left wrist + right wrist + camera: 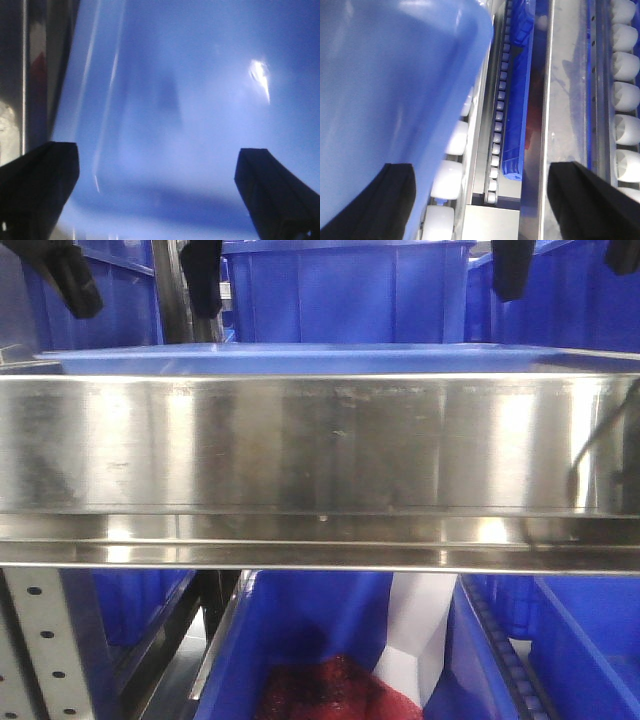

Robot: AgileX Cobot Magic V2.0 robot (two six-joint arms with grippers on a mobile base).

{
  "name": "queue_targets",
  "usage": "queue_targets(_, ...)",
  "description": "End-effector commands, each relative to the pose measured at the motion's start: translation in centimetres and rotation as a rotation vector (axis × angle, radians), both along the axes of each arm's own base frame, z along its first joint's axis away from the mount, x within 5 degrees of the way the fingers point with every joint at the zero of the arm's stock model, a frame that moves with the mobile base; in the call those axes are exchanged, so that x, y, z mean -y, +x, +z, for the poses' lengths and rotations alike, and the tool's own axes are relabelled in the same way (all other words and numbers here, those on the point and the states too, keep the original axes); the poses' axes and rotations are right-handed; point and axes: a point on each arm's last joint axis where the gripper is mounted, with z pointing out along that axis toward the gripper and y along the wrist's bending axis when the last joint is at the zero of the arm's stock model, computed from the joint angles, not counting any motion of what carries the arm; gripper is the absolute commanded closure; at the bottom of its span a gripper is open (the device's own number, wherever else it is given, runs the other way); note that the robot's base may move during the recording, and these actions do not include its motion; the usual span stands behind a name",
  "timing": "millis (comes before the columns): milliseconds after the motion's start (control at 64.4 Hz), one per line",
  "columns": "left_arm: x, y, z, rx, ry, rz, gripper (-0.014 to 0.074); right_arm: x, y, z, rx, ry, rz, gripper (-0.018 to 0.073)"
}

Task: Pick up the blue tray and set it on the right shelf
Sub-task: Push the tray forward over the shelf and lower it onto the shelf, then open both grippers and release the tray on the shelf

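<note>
1. Storage racking filled the front view: deep blue bins point(350, 290) stood behind, and more of them sat on the level below. The right shelf point(320, 445) showed its broad steel front rail across the frame. The blue tray point(330, 360) lay just behind that rail, seemingly on the shelf.
2. Count in the front view: one tray, one steel rail, at least three bins behind, at least two bins below. Four dark fingers hung at the top; the left hand point(135, 280) and right hand point(565, 265) each stood spread, holding nothing.
3. Left wrist view: the left hand's two fingers were wide apart over glossy tray floor, not touching it.
4. Right wrist view: the right hand's two fingers were apart, with the tray corner at left and white rollers point(447, 177) under it. One dark blue bin edge point(517, 100) lay between the rails.
5. Judgement: the tray looked placed. To do the step well, lift both hands straight up, clear of the rim, without nudging the tray.
</note>
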Motion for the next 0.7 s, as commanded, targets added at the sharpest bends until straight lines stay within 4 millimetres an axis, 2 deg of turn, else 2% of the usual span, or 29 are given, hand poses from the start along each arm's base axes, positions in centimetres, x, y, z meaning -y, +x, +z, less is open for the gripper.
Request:
queue_targets(0, -0.9, -1.4, 4.1, 0.141, -0.062, -0.009, 0.0052, 1.0, -1.2, 3.6, 0.133, 0.021, 0.014, -0.0051)
queue_targets(93, -1.4, -2.7, 5.8, 0.182, -0.086, -0.019, 0.0090, 1.3, -2.4, 4.8, 0.167, 0.043, 0.019, 0.0018)
queue_targets(186, -1.5, -5.1, 8.2, 0.253, -0.117, -0.076, 0.0183, 2.0, -4.2, 6.3, 0.223, 0.063, 0.035, 0.0174)
queue_targets(217, -1.5, -6.1, 9.0, 0.282, -0.124, -0.102, 0.0230, 2.3, -4.8, 6.7, 0.241, 0.069, 0.043, 0.0230)
queue_targets(248, -1.4, -7.2, 9.7, 0.314, -0.128, -0.129, 0.0292, 2.7, -5.8, 7.2, 0.265, 0.074, 0.054, 0.0328)
queue_targets(357, -1.8, -10.6, 11.1, 0.412, -0.130, -0.202, 0.0470, 4.1, -8.7, 8.0, 0.322, 0.101, 0.060, 0.0507)
queue_targets(466, -2.5, -14.2, 11.3, 0.481, -0.184, -0.292, 0.0652, 5.7, -12.0, 7.6, 0.373, 0.121, 0.083, 0.0504)
queue_targets(559, -3.7, -17.0, 10.6, 0.527, -0.235, -0.354, 0.0638, 7.0, -15.2, 7.0, 0.442, 0.152, 0.131, 0.0504)
queue_targets(683, -5.5, -19.8, 8.6, 0.580, -0.312, -0.415, 0.0645, 8.6, -19.1, 4.6, 0.535, 0.175, 0.183, 0.0504)
